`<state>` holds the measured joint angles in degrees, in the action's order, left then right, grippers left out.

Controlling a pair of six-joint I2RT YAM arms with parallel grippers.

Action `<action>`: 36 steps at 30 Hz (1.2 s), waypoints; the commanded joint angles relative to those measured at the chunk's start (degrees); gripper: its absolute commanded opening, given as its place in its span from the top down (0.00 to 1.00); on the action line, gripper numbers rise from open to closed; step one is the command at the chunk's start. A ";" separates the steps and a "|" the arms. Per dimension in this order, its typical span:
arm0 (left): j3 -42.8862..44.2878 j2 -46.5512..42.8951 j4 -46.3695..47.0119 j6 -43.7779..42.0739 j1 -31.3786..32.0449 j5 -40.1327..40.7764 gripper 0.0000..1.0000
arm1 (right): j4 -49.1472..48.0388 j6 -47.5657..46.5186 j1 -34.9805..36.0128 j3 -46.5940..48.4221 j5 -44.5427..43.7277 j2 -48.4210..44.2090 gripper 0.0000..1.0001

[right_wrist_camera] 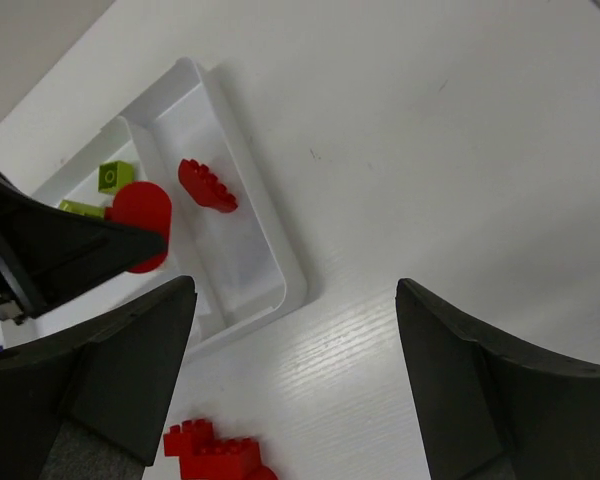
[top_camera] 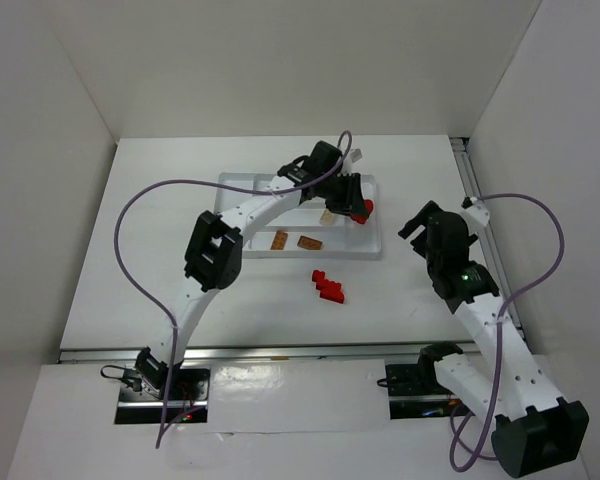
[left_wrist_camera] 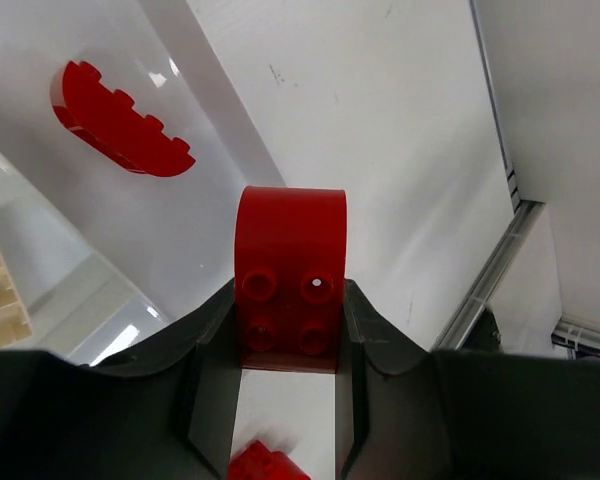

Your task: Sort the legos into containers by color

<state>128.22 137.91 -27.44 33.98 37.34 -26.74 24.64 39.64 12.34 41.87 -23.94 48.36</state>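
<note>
The left gripper (left_wrist_camera: 290, 330) pinches a red arched brick (left_wrist_camera: 290, 240) over the right end of the white tray (right_wrist_camera: 235, 250), where a red curved brick (right_wrist_camera: 207, 186) lies. The right gripper (right_wrist_camera: 295, 380) hangs wide apart and empty above the table (right_wrist_camera: 430, 150). More red bricks (top_camera: 328, 287) lie just in front of the tray.

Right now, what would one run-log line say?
left gripper: shut on red brick, over tray | right gripper: open, empty | red cluster: on table
</note>
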 commanded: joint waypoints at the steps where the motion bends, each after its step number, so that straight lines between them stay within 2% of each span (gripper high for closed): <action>1: 3.52 1.05 0.63 1.45 0.71 0.29 0.58 | 2.68 1.32 -0.30 -0.29 -5.49 -2.04 0.12; 3: 2.91 1.05 0.63 0.83 0.71 0.81 0.41 | 3.39 0.80 -0.30 1.19 -6.20 -2.04 0.12; 4: 2.21 1.05 0.63 0.22 1.24 1.34 0.36 | 3.39 0.79 -0.30 1.20 -6.20 -1.52 0.11; 5: 2.21 0.27 0.11 -0.31 1.24 1.34 0.26 | 3.39 0.27 -0.30 1.20 -6.20 -1.51 0.11; 6: 1.68 0.26 0.11 -0.31 1.24 1.34 0.21 | 3.39 0.26 -0.30 1.72 -6.20 -1.51 0.11; 9: 1.68 -2.20 -0.50 -1.45 1.24 1.34 0.08 | 2.87 -2.97 -0.30 1.73 -1.56 -0.73 0.11; 12: 0.29 -6.58 -2.00 -2.68 1.24 3.70 0.05 | 3.39 -3.51 -0.30 0.68 3.45 2.35 0.11; 13: 0.27 -7.90 -2.00 -3.73 1.24 4.85 0.00 | 3.39 -3.51 -0.30 0.67 4.68 2.35 0.11; 16: -2.44 -13.79 -5.60 -5.32 0.55 10.47 0.00 | 0.59 -6.58 -0.30 -2.22 13.72 2.10 0.11; 17: -3.76 -15.63 -6.82 -5.32 0.54 12.31 0.02 | -1.59 -7.55 -0.30 -3.01 19.14 2.09 0.11; 20: -11.40 -24.59 -7.36 -5.32 -1.39 19.95 0.03 | -2.58 -8.26 1.45 -4.78 24.72 4.62 0.11; 22: -16.85 -30.90 -8.15 -4.80 -2.19 24.69 0.03 | -2.58 -8.26 4.17 -5.39 24.74 6.30 0.11; 25: -23.44 -36.38 -9.29 -5.41 -3.59 26.91 0.08 | -2.06 -8.26 10.15 -5.39 23.33 8.50 0.09; 30: -31.88 -45.51 -9.30 -4.18 -6.14 29.99 0.09 | -0.74 -8.26 18.75 -3.46 20.35 14.11 0.07; 34: -36.55 -48.16 -9.30 -2.95 -6.76 31.84 0.09 | 1.10 -5.98 23.78 -1.01 15.61 19.31 0.04; 36: -37.70 -48.17 -9.30 -2.95 -7.37 31.84 0.09 | 1.89 -1.69 25.79 -0.21 13.23 21.15 0.03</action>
<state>91.53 91.02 -36.40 30.33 30.63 2.98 25.63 33.52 35.53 38.28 -5.52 67.66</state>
